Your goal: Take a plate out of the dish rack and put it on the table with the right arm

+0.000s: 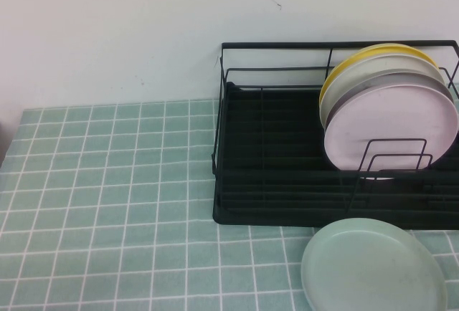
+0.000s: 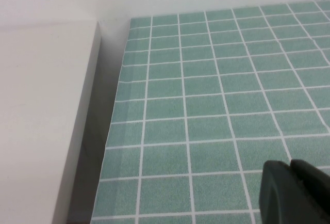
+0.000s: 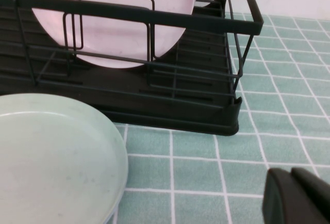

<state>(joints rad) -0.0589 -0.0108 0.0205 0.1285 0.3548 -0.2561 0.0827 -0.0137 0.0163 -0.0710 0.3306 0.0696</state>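
The pale pink plate (image 1: 391,128) stands upright at the front of a stack in the right end of the black wire dish rack (image 1: 287,211); in the right wrist view the plate (image 3: 111,20) shows behind the rack's wires (image 3: 154,20). My right gripper (image 3: 291,175) is shut and empty, low over the green tiled table (image 3: 196,167) just off the rack's corner. My left gripper (image 2: 291,166) is shut with nothing in it, over bare tiles (image 2: 206,105) near the table's left edge. Neither gripper shows in the high view.
A pale green plate (image 1: 373,264) lies flat on the table in front of the rack, close to my right gripper. A grey-white plate (image 1: 401,74) and a yellow one (image 1: 358,56) stand behind the pink plate. A white wall runs behind the rack.
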